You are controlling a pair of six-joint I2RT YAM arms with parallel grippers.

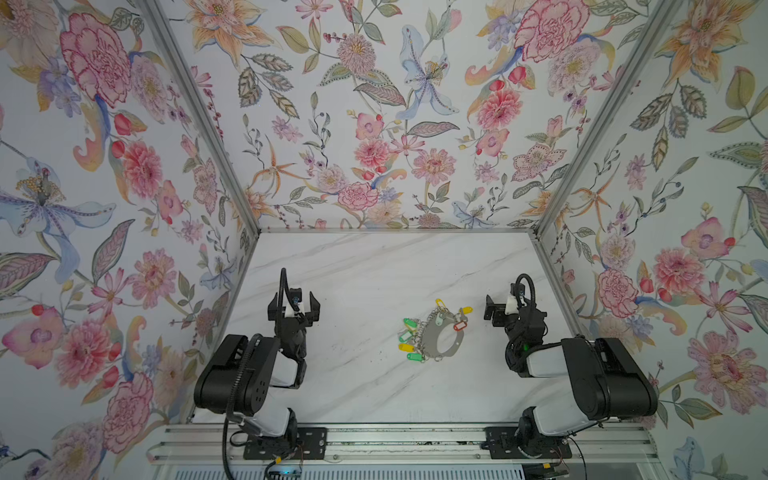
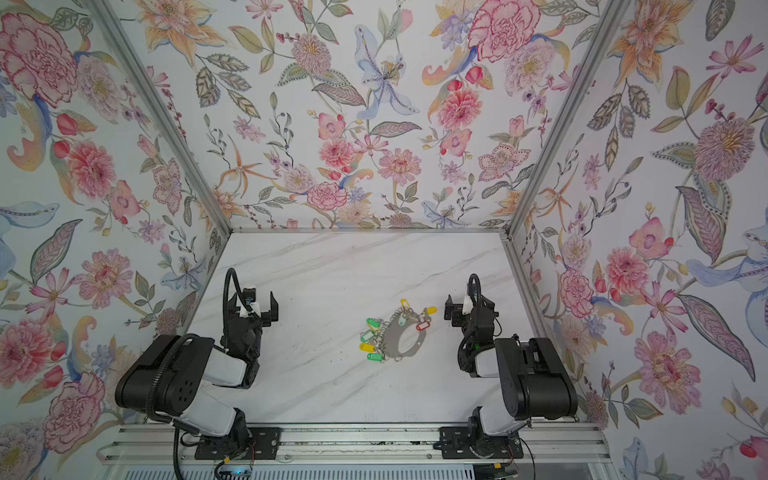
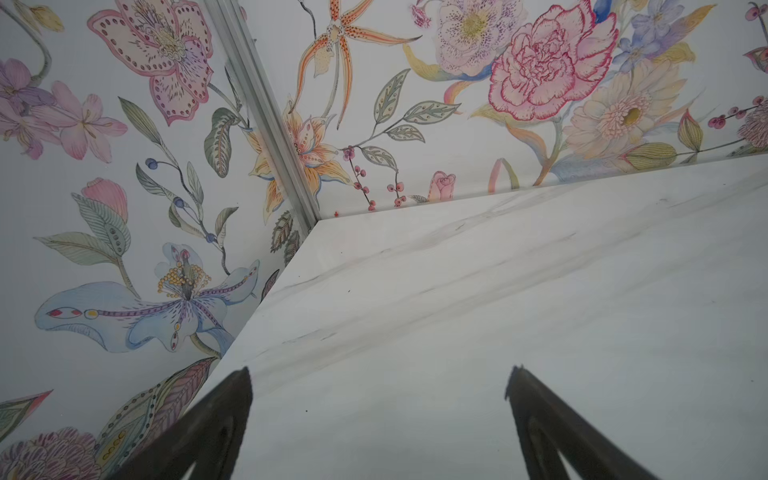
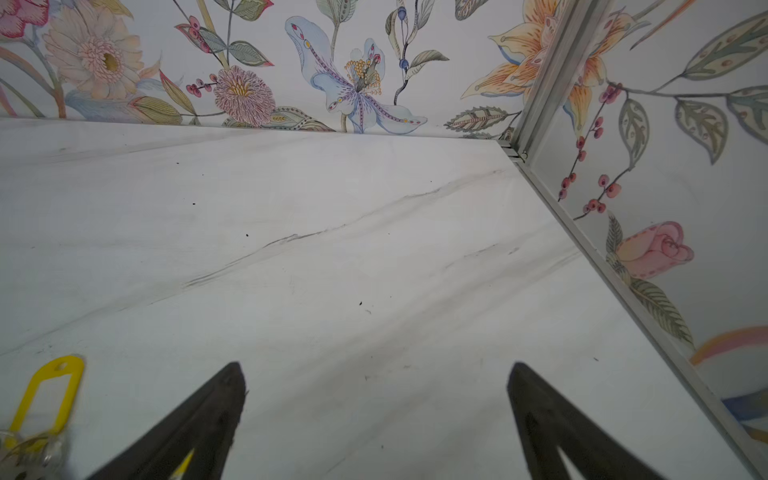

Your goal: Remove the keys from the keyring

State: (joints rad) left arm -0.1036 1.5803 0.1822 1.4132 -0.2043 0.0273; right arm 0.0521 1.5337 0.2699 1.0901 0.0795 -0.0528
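Left gripper (image 3: pixel 380 374) and right gripper (image 4: pixel 376 374): jaws fully spread, holding nothing. The keyring (image 1: pixel 442 337), with the keys (image 1: pixel 410 323) attached, lies flat on the marble table (image 1: pixel 353 270), slightly toward its right edge.

You have a white, grey-veined marble-look tabletop (image 1: pixel 374 266), boxed in on three sides by walls papered with pastel flowers (image 1: pixel 374 104). Silvery aluminium posts (image 1: pixel 200 112) stand at the two far corners, and a slotted aluminium rail (image 1: pixel 399 442) runs along the near edge.
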